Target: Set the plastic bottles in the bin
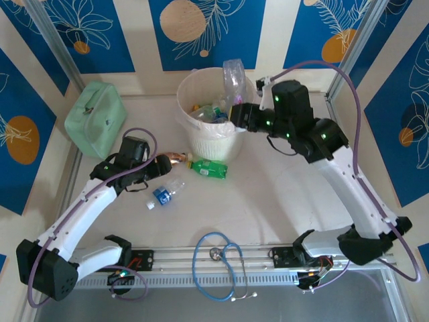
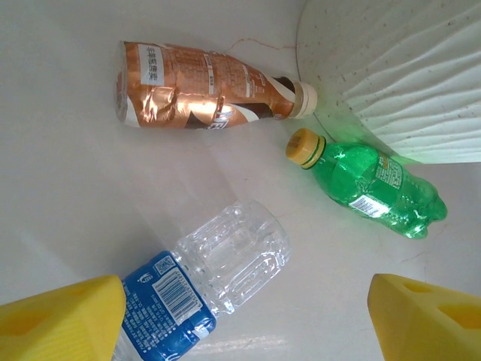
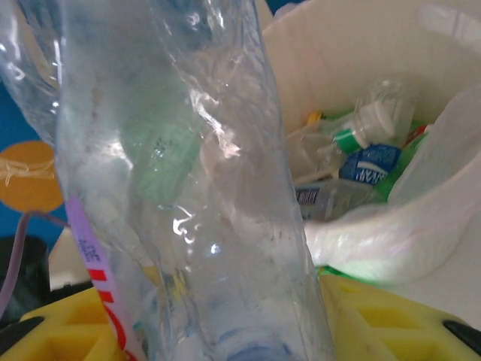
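The cream-white bin [image 1: 190, 86] stands at the back centre with several plastic bottles [image 3: 366, 162] inside its wall [image 3: 338, 45]. My right gripper [image 1: 236, 115] is at the bin's right rim, shut on a crumpled clear bottle [image 1: 234, 75] that stands up over the rim; between my yellow fingers [image 3: 376, 323] the same clear bottle [image 3: 195, 188] is very close. My left gripper [image 1: 163, 165] hangs open over the table left of the bin. Below it lie a copper-labelled bottle [image 2: 195, 94], a green bottle [image 2: 368, 184] against the bin wall [image 2: 398, 75], and a clear blue-labelled bottle [image 2: 218, 271] beside its left finger [image 2: 60, 316].
A mint-green rounded case [image 1: 97, 117] sits at the back left. A blue stethoscope [image 1: 218, 265] lies across the metal rail [image 1: 261, 258] at the near edge, between the arm bases. Blue patterned walls close in the back and sides.
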`<state>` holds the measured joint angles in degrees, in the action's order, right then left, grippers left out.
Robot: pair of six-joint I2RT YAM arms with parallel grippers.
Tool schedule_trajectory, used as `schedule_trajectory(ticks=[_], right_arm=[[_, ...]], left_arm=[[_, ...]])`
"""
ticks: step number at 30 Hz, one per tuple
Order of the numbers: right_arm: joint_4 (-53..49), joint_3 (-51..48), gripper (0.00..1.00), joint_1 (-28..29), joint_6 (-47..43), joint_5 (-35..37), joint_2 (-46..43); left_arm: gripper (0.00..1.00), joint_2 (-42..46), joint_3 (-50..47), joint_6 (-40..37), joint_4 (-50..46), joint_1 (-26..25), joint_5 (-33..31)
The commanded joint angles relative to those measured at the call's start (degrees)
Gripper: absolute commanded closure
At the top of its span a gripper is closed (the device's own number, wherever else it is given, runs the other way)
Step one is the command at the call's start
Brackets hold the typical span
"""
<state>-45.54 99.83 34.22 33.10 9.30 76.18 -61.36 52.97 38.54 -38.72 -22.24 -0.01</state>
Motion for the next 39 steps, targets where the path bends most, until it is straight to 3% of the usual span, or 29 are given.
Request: schedule_trajectory(ticks=[1, 6, 17, 23, 26, 30, 39], right_arm=[[-0.26, 4.28, 0.53, -3.38, 2.23, -5.37, 4.57], [-0.08, 9.64, 0.53, -5.86, 4.80, -8.82, 10.72], [-3.57, 20.88, 0.52, -4.35, 3.33, -11.38, 24.05], [-6.51, 27.24, 0.40, -2.81, 1.93, -11.11, 29.82], [-9.31, 31.17, 0.29, -1.91, 1.03, -9.90, 32.41], [-10.71, 33.13, 0.23, -1.26, 0.72, -7.76, 32.77], [-9.82, 29.48, 0.23, -0.49, 0.82, -4.62, 26.56]], left_arm=[[0.16, 0.02, 0.82, -0.84, 0.25, 0.69, 0.71], [0.16, -0.41, 0.77, -1.66, -0.04, 0.70, 0.12], [0.16, -0.69, -0.85, -1.72, 0.75, 0.71, 0.31], [0.16, -0.69, -1.20, -1.99, 0.66, 0.79, -0.23], [0.15, -0.60, -1.47, -2.15, 0.51, 0.86, -0.43], [0.11, -0.47, -1.73, -2.16, 0.25, 0.92, -0.34], [0.10, 0.71, -1.20, -2.67, -1.05, 1.06, -0.70]])
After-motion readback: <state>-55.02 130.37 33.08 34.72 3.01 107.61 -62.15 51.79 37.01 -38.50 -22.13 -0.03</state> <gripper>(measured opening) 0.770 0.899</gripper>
